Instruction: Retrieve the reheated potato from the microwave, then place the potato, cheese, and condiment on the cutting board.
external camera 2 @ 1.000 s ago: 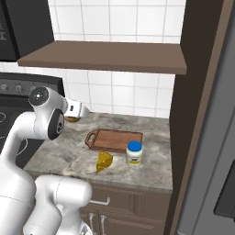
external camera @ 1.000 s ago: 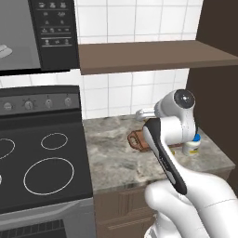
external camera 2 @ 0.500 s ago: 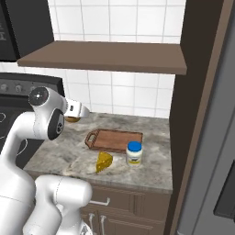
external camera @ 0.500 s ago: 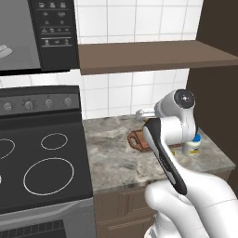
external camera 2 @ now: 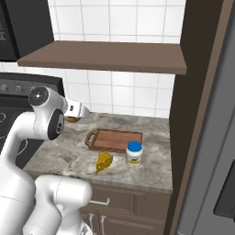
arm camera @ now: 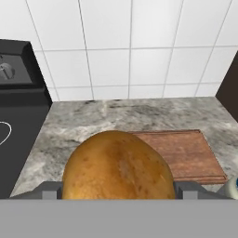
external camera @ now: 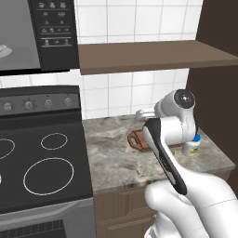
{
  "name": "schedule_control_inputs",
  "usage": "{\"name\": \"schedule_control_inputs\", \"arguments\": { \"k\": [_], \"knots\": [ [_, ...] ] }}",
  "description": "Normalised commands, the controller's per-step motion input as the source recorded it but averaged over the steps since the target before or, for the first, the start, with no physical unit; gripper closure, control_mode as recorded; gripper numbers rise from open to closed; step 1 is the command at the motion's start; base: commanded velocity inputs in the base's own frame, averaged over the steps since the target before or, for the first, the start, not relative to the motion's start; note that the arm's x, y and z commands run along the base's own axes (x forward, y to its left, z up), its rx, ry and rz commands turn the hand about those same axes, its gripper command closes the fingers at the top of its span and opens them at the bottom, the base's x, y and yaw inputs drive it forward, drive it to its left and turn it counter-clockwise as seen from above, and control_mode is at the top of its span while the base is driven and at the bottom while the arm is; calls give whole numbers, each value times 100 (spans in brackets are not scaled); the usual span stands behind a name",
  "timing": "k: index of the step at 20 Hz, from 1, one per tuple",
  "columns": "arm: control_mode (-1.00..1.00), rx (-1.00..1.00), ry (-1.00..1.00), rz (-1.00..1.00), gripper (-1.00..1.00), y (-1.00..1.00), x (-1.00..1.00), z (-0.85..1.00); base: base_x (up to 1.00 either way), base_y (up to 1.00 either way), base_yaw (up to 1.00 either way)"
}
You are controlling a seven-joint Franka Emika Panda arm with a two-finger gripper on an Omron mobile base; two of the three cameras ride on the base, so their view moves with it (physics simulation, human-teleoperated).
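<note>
Gripper (arm camera: 118, 193) clamped on potato (arm camera: 118, 168) above counter (external camera 2: 64, 151), left of cutting board (external camera 2: 115, 139), cheese (external camera 2: 103, 161) & condiment (external camera 2: 134, 153) sat in front of board.

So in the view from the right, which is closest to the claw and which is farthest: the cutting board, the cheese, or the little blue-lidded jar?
1. The cutting board, just right of the claw holding the potato.
2. The cheese, toward the counter's front edge.
3. The condiment jar, farthest right, beside the cheese.
</note>
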Motion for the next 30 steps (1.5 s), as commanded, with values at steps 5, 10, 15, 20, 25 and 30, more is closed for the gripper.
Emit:
{"name": "schedule_control_inputs", "arguments": {
  "k": [5, 10, 15, 20, 25, 30],
  "knots": [
    [100, 0, 0, 0, 100, 0, 0, 0, 0, 0, 0],
    [-100, 0, 0, 0, 100, 0, 0, 0, 0, 0, 0],
    [-100, 0, 0, 0, 100, 0, 0, 0, 0, 0, 0],
    [-100, 0, -1, 0, 100, 0, 0, 0, 0, 0, 0],
    [-100, 0, 0, 0, 100, 0, 3, -1, 0, 0, 0],
    [-100, 0, 2, 1, 100, -14, 31, -18, 0, 0, 0]
  ]
}}
